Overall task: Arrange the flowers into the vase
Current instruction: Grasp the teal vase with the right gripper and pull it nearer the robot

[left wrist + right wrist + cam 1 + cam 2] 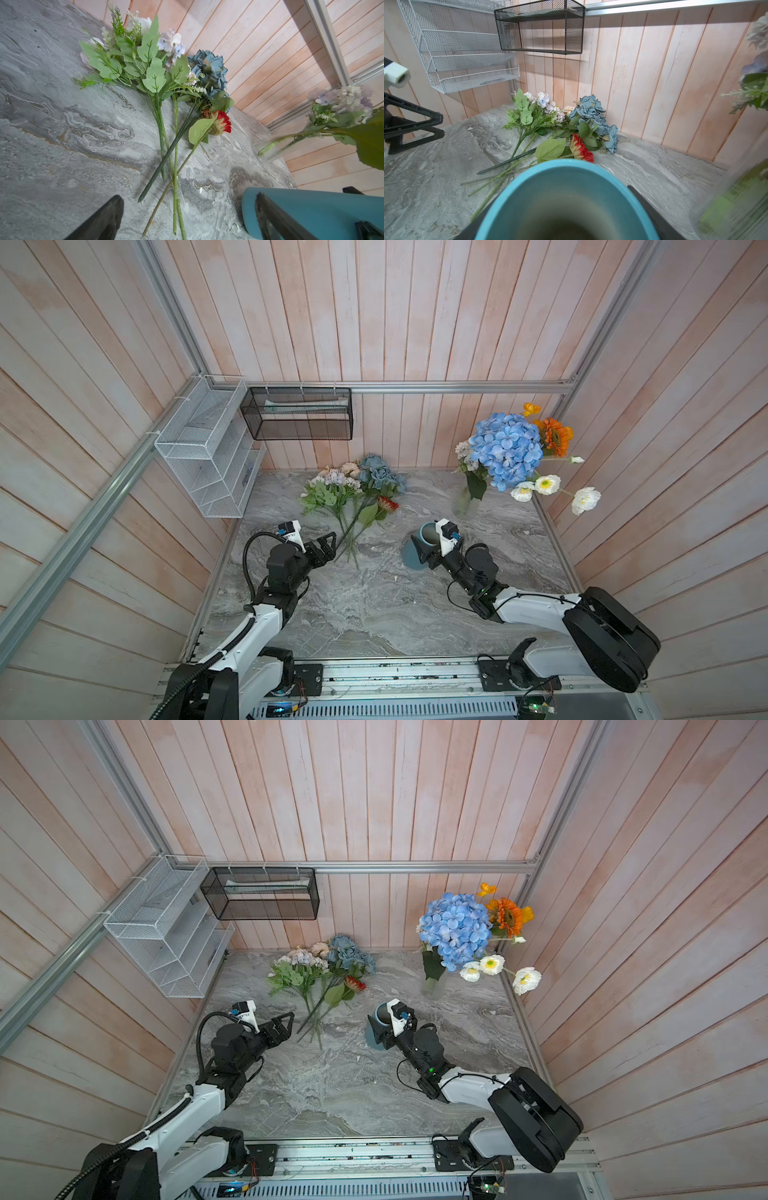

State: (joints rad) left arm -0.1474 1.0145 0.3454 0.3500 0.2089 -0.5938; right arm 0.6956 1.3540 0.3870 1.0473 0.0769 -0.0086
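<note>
Left gripper (332,547) spread by loose stems; right gripper (432,546) clamped on blue vase (566,182).
Loose flowers (357,489) lie on the table (374,614) near its back edge, left of middle, with crossed stem ends pointing toward the left gripper. Its jaws stand wide apart, nothing between them, just beside the stem tips. Blue vase sits near the table's middle, a right finger on each side. Glass vase (465,504) by the back right corner holds blue, orange and white blooms (507,452).
</note>
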